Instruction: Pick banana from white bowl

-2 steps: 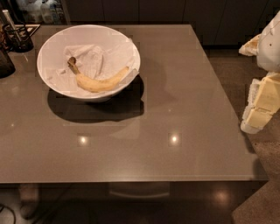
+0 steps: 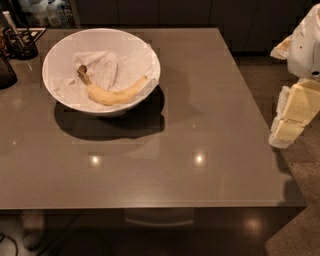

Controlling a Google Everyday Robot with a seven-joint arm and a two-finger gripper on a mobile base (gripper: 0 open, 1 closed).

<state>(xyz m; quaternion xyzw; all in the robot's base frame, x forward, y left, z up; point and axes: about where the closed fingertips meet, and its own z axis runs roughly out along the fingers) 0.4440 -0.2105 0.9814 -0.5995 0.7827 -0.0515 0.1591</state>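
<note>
The banana point(image 2: 112, 93) is yellow and curved, with a dark brown stem end pointing to the upper left. It lies inside the white bowl point(image 2: 60, 55), on crumpled white paper point(image 2: 107, 67). The bowl stands at the far left of the grey-brown table point(image 2: 200, 115). My gripper point(image 2: 290, 117), with its cream-coloured arm parts, hangs off the table's right edge, far to the right of the bowl and about level with it. It holds nothing that I can see.
A dark wire holder point(image 2: 20, 42) and a dark container point(image 2: 6, 72) stand at the table's far left edge, beside the bowl. Dark cabinets point(image 2: 200, 12) run along the back. The floor point(image 2: 300, 220) shows to the right of the table.
</note>
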